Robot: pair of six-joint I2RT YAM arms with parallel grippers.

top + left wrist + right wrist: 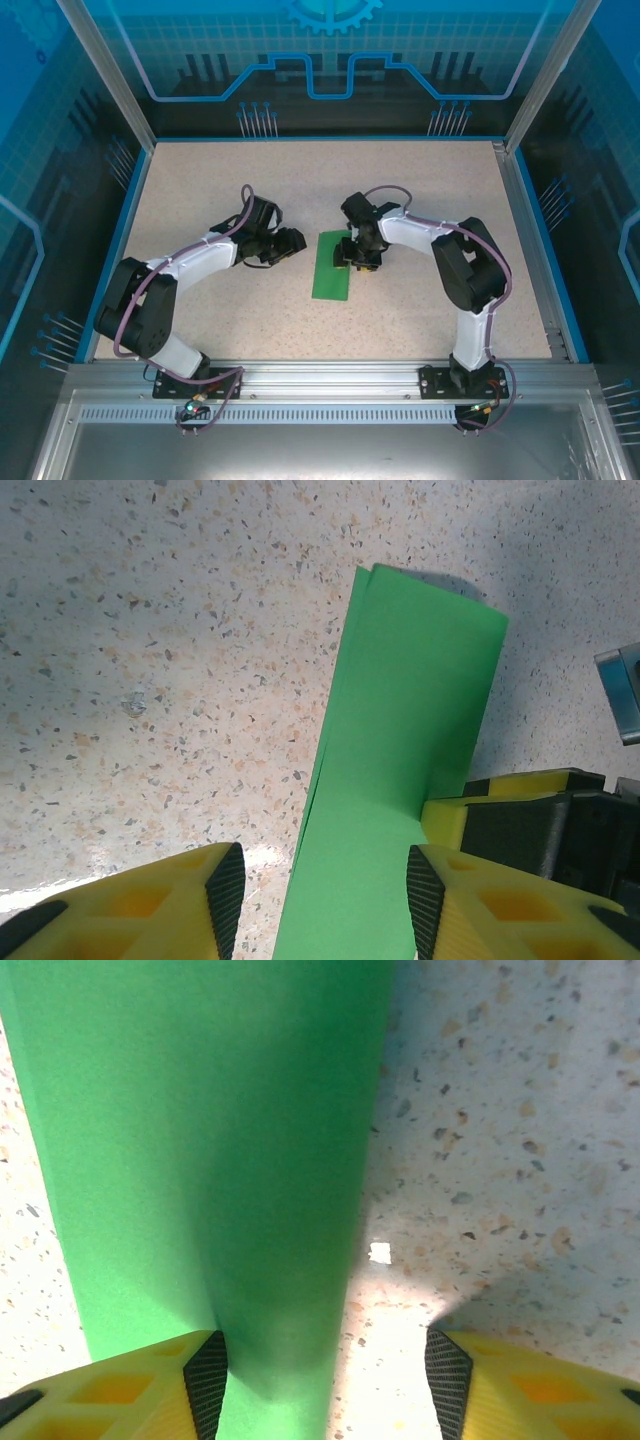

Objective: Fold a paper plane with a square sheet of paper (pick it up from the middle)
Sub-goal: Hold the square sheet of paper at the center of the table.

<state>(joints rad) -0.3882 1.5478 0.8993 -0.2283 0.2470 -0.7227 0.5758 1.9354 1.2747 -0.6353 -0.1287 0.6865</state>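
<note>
**Between the two arms, mid-table: doubled green sheet, both grippers spread and empty**

Jaws of the right gripper (325, 1380) are wide apart and hold nothing. One finger sits over the margin of the square sheet of paper (200, 1130) on the side nearest the right arm. The other hangs over bare table (520, 1160). A soft shadowed dip runs up the paper from the first finger, so it may be pressing down, but contact can't be confirmed.

Jaws of the left gripper (320, 895) are also spread, with nothing held. In its wrist view the sheet runs up through the gap between the pads. A yellow fingertip of the right gripper shows at the sheet's far long edge. The top view puts the left gripper just beside the sheet's left side and the right one at its right edge.

The sheet's outline is a long rectangle, not a square. It is doubled over, with two layers slightly offset at one short end and along one long edge. It lies flat on the speckled table in the middle of the workspace. No nose folds are made yet.

Handling, as a judgement:
- **Feel:** very light, thin and floppy, with stiffness only along the crease.
- **Sliding:** it is likely to slide under a sideways push rather than lift.
- **Edges:** flat edges give the pads little to bite, and the layers may splay.
- **Best hold:** pinch both layers together around mid-length of a long edge, with one gripper pinning while the other lifts.
- **Risks:** a hard squeeze would leave stray creases, and pulling against a pinned side could tear it.
</note>
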